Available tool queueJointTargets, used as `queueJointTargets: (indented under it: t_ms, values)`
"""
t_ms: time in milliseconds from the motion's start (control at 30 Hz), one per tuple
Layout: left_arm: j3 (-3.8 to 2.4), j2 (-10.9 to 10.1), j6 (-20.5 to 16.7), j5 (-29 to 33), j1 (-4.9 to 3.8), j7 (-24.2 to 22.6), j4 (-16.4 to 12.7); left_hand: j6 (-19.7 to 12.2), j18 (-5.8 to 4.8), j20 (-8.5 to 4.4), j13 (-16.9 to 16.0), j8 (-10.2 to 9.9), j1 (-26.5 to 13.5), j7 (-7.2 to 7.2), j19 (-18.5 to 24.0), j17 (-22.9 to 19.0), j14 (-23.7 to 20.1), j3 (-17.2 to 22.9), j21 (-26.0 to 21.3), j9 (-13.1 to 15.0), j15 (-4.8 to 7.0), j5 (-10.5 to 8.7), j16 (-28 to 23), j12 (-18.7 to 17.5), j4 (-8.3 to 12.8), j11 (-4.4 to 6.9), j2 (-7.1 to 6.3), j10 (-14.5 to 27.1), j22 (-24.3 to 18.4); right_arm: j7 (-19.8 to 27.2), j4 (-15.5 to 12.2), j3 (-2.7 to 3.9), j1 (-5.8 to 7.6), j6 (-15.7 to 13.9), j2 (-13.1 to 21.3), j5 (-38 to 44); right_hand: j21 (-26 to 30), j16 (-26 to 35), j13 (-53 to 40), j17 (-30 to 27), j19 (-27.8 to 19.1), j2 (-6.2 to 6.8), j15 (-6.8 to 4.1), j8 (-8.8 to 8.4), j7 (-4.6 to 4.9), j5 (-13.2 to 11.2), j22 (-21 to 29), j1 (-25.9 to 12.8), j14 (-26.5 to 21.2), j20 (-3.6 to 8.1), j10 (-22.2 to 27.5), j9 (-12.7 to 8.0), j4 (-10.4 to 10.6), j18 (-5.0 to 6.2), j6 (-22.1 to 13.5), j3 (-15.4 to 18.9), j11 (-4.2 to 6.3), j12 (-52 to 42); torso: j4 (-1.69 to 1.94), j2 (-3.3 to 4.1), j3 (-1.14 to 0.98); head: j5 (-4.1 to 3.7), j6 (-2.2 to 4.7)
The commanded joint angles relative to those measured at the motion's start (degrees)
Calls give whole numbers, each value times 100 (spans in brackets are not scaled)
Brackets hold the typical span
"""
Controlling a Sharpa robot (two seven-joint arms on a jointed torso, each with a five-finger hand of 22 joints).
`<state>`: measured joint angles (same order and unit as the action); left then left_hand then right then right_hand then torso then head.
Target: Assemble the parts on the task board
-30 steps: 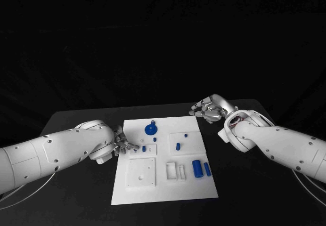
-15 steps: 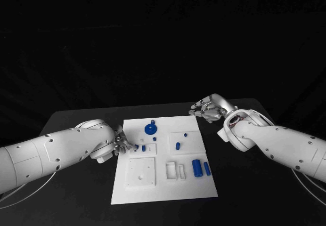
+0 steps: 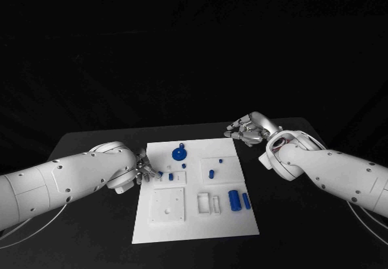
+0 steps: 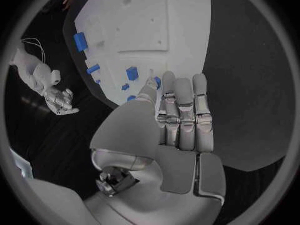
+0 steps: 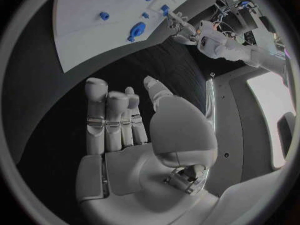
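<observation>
Several small blue parts sit on the white task board (image 3: pixel 194 218), which lies flat in the middle of the black surface (image 3: pixel 299 224); no writing can be read on the board or the parts. Taking the board as landmark: a disc-shaped blue part (image 3: pixel 178 152) lies near its far edge, a small blue peg (image 3: pixel 211 174) stands near its middle, and two blue cylinders (image 3: pixel 235 200) lie side by side toward its right edge. A raised square block with a hole (image 3: pixel 168 205) sits on the board's left half, and two pale open rectangular trays lie beside the cylinders. Beyond the surface the room is dark.

At the board's left edge the left hand (image 3: pixel 148 171) reaches over onto the board. In the left wrist view its fingers (image 4: pixel 185 112) lie straight and pressed together, the thumb tip close to a small blue part (image 4: pixel 158 82); whether it touches or pinches that part cannot be told.

Off the board's far right corner, the right hand (image 3: pixel 250 129) hovers above the black surface. In the right wrist view its fingers (image 5: pixel 112 117) are extended and slightly apart, holding nothing.
</observation>
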<state>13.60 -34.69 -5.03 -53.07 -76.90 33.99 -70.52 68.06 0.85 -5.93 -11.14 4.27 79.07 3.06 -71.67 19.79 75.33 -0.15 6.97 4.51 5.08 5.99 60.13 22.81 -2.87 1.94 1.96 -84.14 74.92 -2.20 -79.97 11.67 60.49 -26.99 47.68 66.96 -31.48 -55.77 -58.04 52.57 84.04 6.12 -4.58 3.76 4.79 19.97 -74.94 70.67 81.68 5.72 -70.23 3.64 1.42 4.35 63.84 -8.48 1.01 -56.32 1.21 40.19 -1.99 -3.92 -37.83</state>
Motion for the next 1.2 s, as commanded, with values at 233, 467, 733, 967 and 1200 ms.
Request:
queueJointTargets:
  t_ms: [233, 467, 733, 967, 1200]
  values:
    - [20, -33, 115, 87, 32, -179, -40, -109, -85, -5, 13, -13, 166, 25, 17, -21, -26, -17, 13, -31, 20, 350, 22, -14, 187, -2, 152, -119, 117, 48, 1, 2, -11, 88, -3, 7, -1, 14, -7, 5, 45, 12, -5, -21, 7, 29, -349, 6, -17, -8, 18, -3, -11, 62, -19, 20, -11, 1, 4, 1, 7, 0, 7]
    - [19, -68, 170, 134, 32, -225, -54, -218, -85, -3, 17, -21, 206, 62, 47, -29, -43, -35, 37, -47, 13, 404, 21, -21, 279, -17, 205, -104, 118, 48, 1, 2, -16, 98, -2, 7, -3, 11, -7, 9, 44, 13, -5, -22, 7, 30, -349, -4, -15, -7, 17, -3, -8, 61, -18, 23, -11, 1, 7, 0, 4, 2, 9]
    - [19, -94, 226, 160, 32, -241, -58, -385, -85, 0, 15, -32, 229, 121, 67, -34, -50, -24, 64, -68, 1, 465, 26, -25, 333, -24, 234, -64, 119, 49, 2, 2, -19, 104, -3, 7, -3, 11, -7, 9, 44, 13, -5, -22, 7, 30, -349, -4, -15, -7, 17, -3, -8, 61, -18, 23, -11, 1, 1, 1, 1, 12, 12]
    - [20, -99, 174, 166, 32, -272, -55, -423, -85, -1, 11, -21, 263, 133, 79, -35, -53, 1, 80, -69, -1, 489, 30, -18, 378, -27, 251, -58, 122, 51, 1, 2, -21, 105, -3, 7, -3, 11, -7, 9, 44, 13, -5, -22, 7, 30, -349, -4, -15, -7, 17, -3, -8, 61, -18, 23, -11, 1, 2, 0, -4, 13, 14]
    - [21, -102, 8, 168, 33, -318, -27, -388, -85, -18, 8, -11, 362, 138, 94, -31, -38, 51, 142, -67, 7, 557, 49, -7, 503, -25, 292, -73, 130, 49, -2, 2, -22, 103, -1, 6, -3, 15, -9, 5, 43, 12, -5, -22, 6, 26, -348, -9, -18, -7, 14, -3, -1, 61, -15, 33, -12, -1, 3, -4, -4, 19, 15]
